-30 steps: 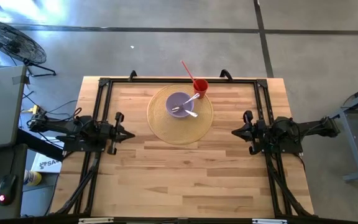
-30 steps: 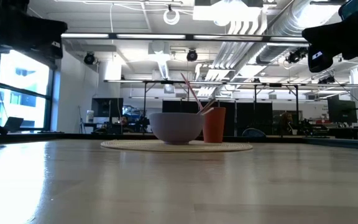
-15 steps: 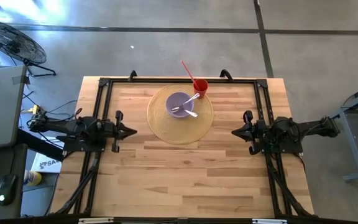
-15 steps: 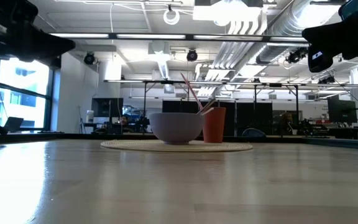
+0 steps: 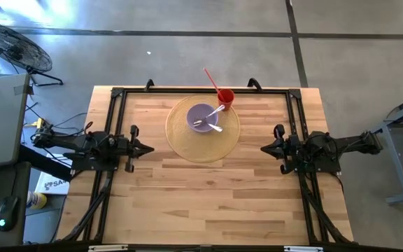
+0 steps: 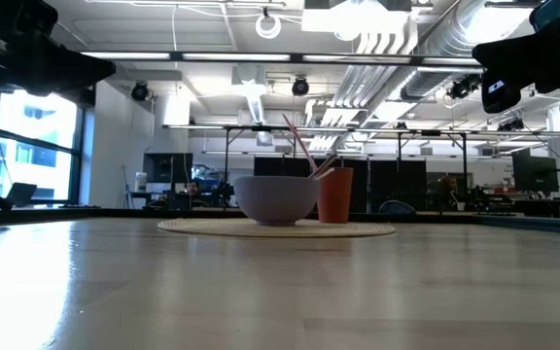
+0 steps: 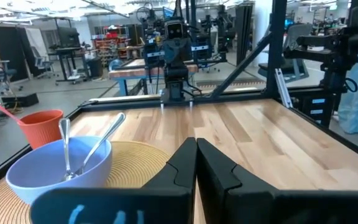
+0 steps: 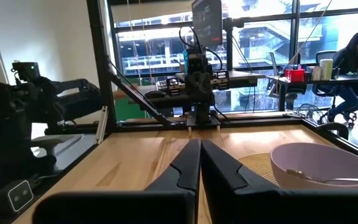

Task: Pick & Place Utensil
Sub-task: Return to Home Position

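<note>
A purple bowl stands on a round woven mat near the table's far edge. Two slim silver utensils rest in the bowl: one leans on the rim with its handle toward an orange cup, the other lies lower. Which one has tines I cannot tell. Both also show in the left wrist view. My left gripper hovers shut left of the mat. My right gripper hovers shut to the mat's right.
An orange cup with a long red-pink straw stands on the mat's far right side, close behind the bowl. A black frame runs along the far and side edges. Bare wood lies between the arms and toward the near edge.
My left gripper has shifted slightly toward the table's right and far edge and stayed shut. The bowl, utensils and cup have kept still.
</note>
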